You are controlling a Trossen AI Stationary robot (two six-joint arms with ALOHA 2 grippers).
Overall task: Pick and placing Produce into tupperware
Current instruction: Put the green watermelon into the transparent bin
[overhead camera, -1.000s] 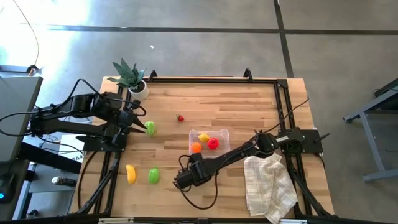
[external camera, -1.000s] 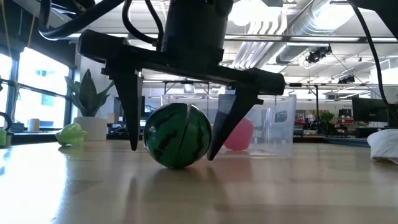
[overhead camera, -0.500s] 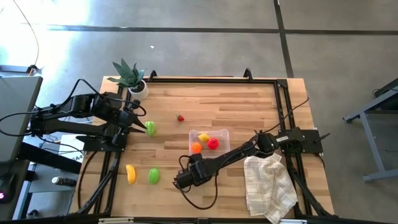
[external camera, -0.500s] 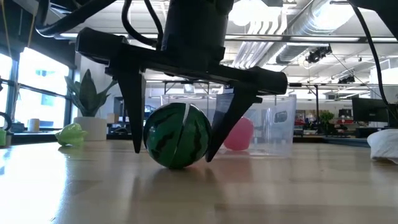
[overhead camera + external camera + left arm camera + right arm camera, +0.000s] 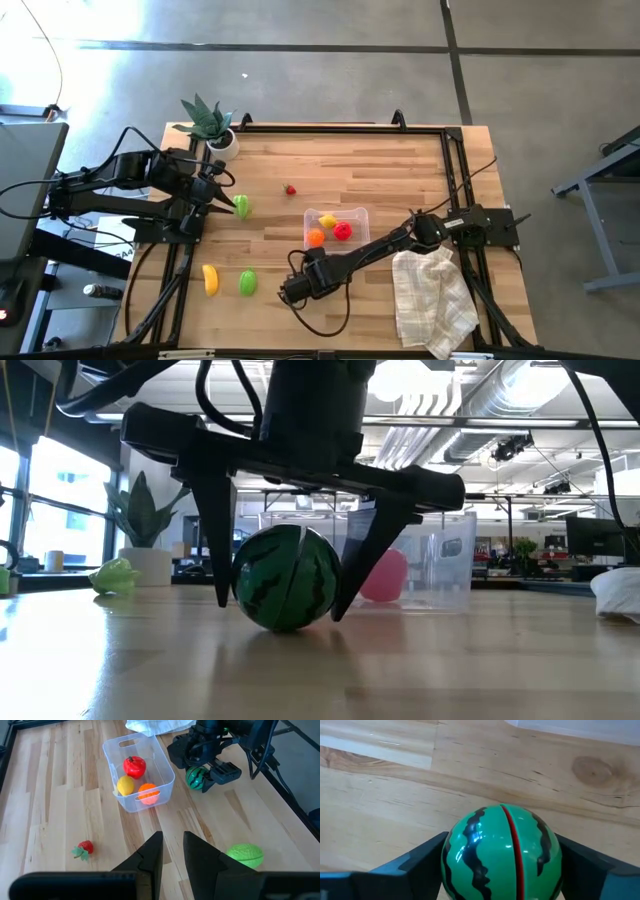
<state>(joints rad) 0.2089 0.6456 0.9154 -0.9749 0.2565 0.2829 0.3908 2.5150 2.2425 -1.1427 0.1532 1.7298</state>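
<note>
Wooden table (image 5: 400, 180): right gripper (image 5: 285, 605) straddles watermelon (image 5: 287, 579) (on the wood, beside tupperware (image 5: 336, 226)), fingers at both sides, contact unclear. Left gripper (image 5: 172, 851) waits near-closed, empty.

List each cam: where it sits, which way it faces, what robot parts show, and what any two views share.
High: overhead, straight down; both arms, tupperware.
Low: table height, level across; right claw straddling the watermelon.
Left wrist: on left arm, toward tupperware; own fingers, right arm beyond.
Right wrist: on right arm, down at the watermelon between its fingers.
Shared: watermelon in low and both wrist views.
</note>
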